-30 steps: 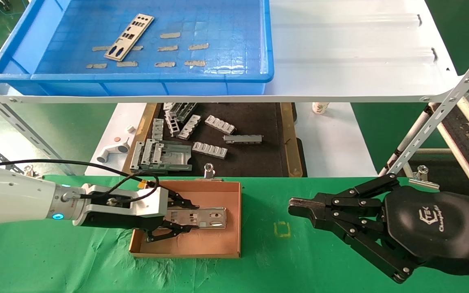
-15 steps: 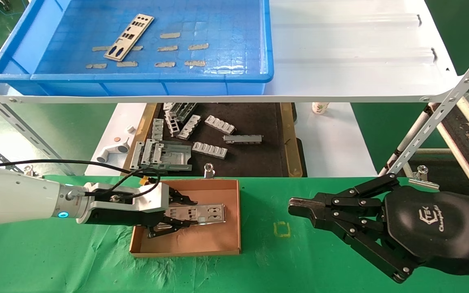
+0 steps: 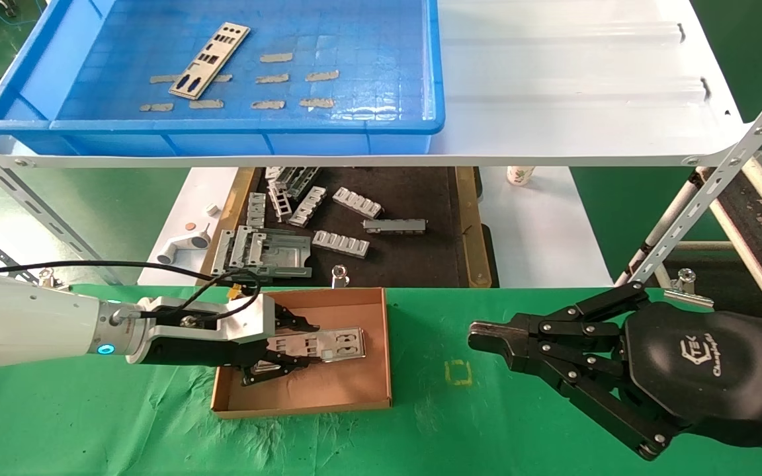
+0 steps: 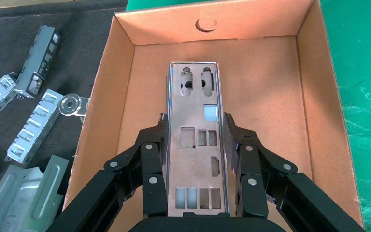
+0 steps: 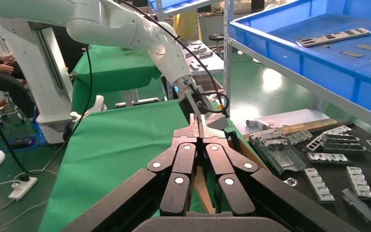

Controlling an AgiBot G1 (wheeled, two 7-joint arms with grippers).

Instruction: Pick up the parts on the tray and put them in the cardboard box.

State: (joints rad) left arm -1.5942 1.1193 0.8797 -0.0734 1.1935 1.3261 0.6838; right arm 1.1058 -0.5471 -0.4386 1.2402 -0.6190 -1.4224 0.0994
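A metal plate (image 4: 195,145) is being gripped by its long edges between the left gripper (image 4: 194,140) fingers, inside the cardboard box (image 3: 371,396). Beyond the box, bracket pieces (image 3: 341,243) are lying on a dark tray (image 3: 467,225); another plate (image 3: 210,60) is lying in the blue tray (image 3: 222,142) farther off. Right of the box, the right gripper (image 3: 480,339) is being held clenched over the tabletop (image 3: 454,423).

White left arm (image 3: 24,324) with blue light ring and black cable, black linkage grippers, logo-marked right wrist housing (image 3: 705,360)
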